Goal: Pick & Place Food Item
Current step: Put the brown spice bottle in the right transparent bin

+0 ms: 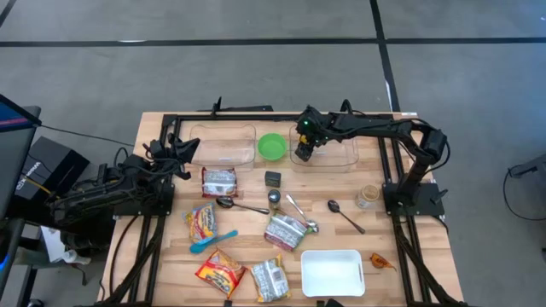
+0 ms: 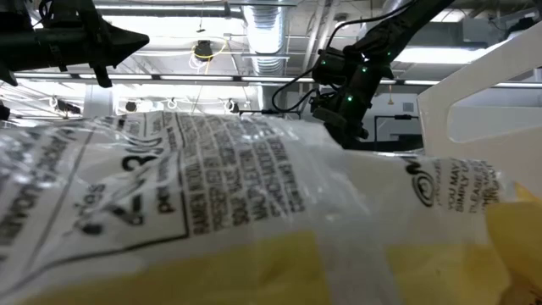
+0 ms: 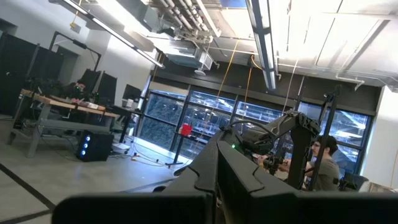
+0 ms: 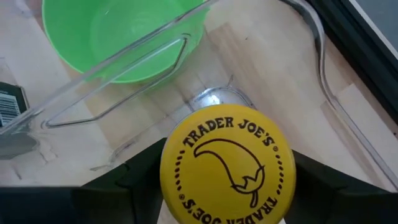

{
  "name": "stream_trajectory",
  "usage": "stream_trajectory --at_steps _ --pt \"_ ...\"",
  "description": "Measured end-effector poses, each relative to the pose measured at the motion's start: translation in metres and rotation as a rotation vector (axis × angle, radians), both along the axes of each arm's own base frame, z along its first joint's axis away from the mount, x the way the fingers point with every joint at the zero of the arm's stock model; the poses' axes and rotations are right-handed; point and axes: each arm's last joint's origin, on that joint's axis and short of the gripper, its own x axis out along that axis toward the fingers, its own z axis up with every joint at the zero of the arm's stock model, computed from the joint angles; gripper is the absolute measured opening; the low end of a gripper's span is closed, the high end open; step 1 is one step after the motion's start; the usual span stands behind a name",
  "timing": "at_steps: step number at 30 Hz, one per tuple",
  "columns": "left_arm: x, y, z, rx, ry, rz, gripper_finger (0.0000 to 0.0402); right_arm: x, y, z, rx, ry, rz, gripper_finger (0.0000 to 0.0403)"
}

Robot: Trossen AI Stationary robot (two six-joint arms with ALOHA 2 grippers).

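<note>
A jar with a yellow "Trader Joe's" lid [image 4: 227,165] sits between the two dark fingers of my right gripper [image 1: 303,152], which slants down over the near left corner of the right-hand clear container [image 1: 333,152] at the table's far side. The gripper is part open around the jar. A green bowl [image 1: 272,146] stands just left of that container, and the right wrist view shows this bowl [image 4: 118,37] beyond the container's clear wall [image 4: 124,65]. My left gripper [image 1: 183,149] waits raised over the table's left side, shut and touching nothing. My right gripper has the jar's yellow lid [image 4: 169,163] between its two fingers, one on each side of the rim. The fingers come from above, slanting down from the table's right. The lid hides the jar's body and base, so whether it stands on the container's floor cannot be told.
A second clear container [image 1: 223,143] stands at the far left. Several noodle packets [image 1: 219,180] [image 1: 220,273], spoons [image 1: 345,215], a shaker [image 1: 274,199], a small jar [image 1: 368,197] and a white tray [image 1: 333,273] lie nearer. One packet [image 2: 212,186] fills the low view's foreground.
</note>
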Motion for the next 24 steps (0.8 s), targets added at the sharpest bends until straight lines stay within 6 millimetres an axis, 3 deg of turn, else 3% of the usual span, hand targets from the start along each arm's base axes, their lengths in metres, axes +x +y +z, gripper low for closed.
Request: stream_trajectory --at_steps 24 --pt "0.0000 0.0000 0.0001 0.000 0.000 0.000 0.0000 -0.0029 0.0013 0.0058 -0.018 0.006 0.019 0.0245"
